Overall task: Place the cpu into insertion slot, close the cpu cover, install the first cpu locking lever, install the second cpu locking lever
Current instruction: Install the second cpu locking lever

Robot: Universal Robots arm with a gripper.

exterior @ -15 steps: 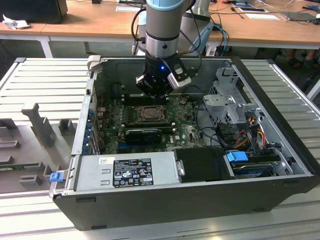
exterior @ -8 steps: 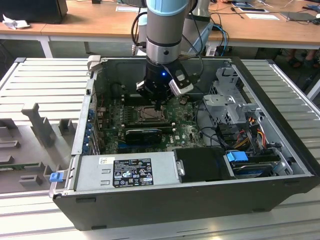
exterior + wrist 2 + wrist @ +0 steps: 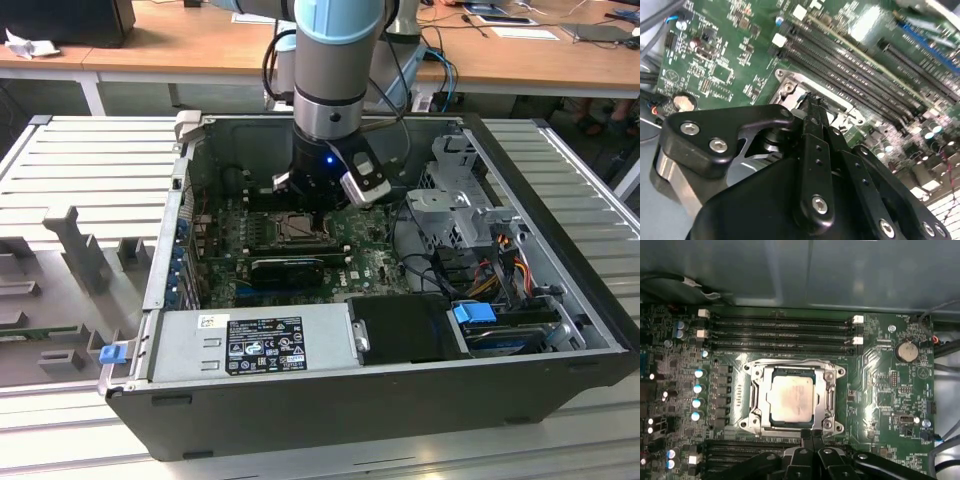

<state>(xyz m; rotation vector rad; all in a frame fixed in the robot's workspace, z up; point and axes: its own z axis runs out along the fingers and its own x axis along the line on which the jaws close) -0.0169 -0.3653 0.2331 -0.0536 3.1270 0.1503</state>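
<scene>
Now cpu (image 3: 791, 396) seated under cpu cover (image 3: 756, 390), jaws clenched tog. at socket edge, empty.

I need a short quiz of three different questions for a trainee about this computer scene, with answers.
1. True or false: the cpu lies in the slot.
2. The cover is: A) closed over the cpu; B) lifted off on the table.
3. In the first wrist view, which part of the cover is the pincer nearest?

Key:
1. True.
2. A; its frame lies flat around the cpu.
3. The lower edge of the cover, beside the lower memory slots; the fingertips sit together there.
</scene>
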